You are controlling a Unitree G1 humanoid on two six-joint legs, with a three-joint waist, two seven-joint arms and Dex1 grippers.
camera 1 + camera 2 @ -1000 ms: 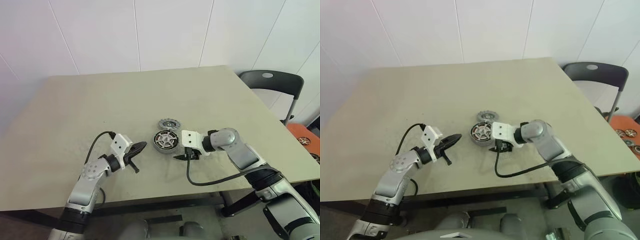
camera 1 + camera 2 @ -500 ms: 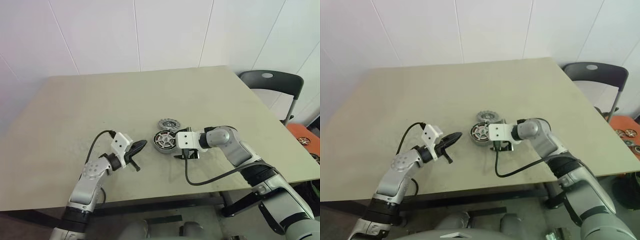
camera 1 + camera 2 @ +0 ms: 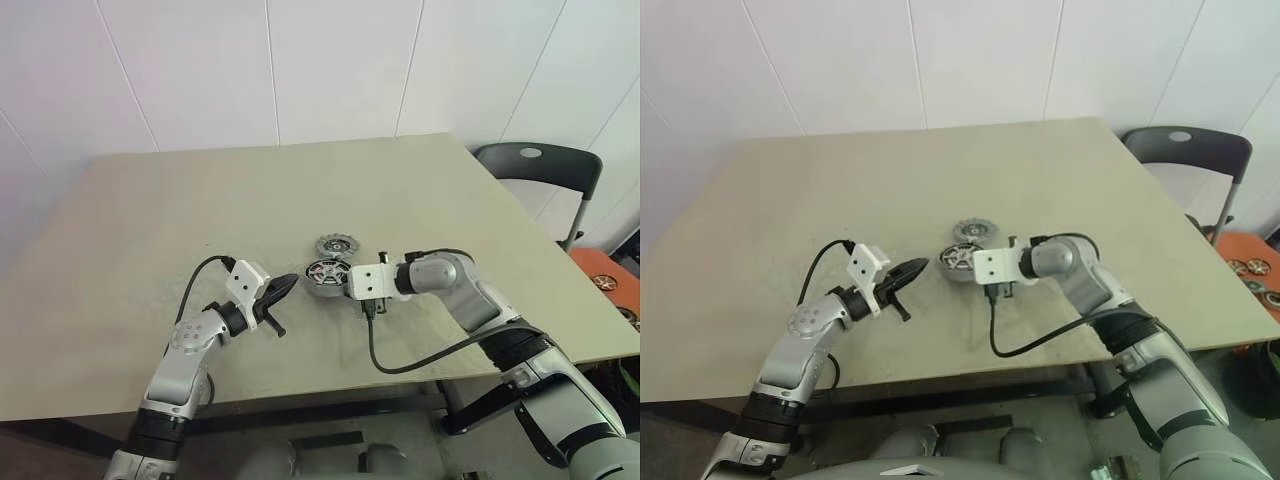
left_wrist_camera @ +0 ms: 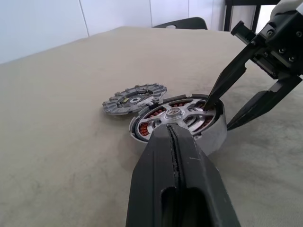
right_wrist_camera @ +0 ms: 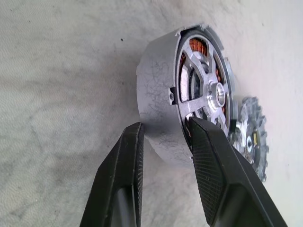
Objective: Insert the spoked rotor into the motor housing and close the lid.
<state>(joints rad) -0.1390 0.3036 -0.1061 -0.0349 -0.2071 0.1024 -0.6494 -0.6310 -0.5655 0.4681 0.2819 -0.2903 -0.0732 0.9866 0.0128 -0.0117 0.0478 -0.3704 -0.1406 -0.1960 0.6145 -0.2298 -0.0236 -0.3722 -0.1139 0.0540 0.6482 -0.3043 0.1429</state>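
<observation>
The silver spoked rotor (image 3: 327,271) sits in the motor housing (image 4: 135,132) at the table's middle. The housing's copper windings show through the spokes. Just behind and touching it lies the lid (image 3: 338,245), a grey disc with a notched rim, flat on the table. My right gripper (image 5: 163,126) comes in from the right, angled down. It is closing on the rotor's wall, one finger (image 5: 208,156) dipped through a spoke gap and the other against the outside. My left gripper (image 3: 288,283) is shut and empty, level, pointing at the rotor from a short way to its left.
A dark chair (image 3: 540,165) stands beyond the table's right edge, with an orange box (image 3: 605,272) on the floor near it. My right arm's black cable (image 3: 400,362) loops over the table near the front edge. Bare tabletop (image 3: 250,190) lies behind and to the left.
My right gripper has rolled and tipped down toward the rotor, and its jaws have narrowed from wide open around the rotor's wall. The left gripper has stayed put.
</observation>
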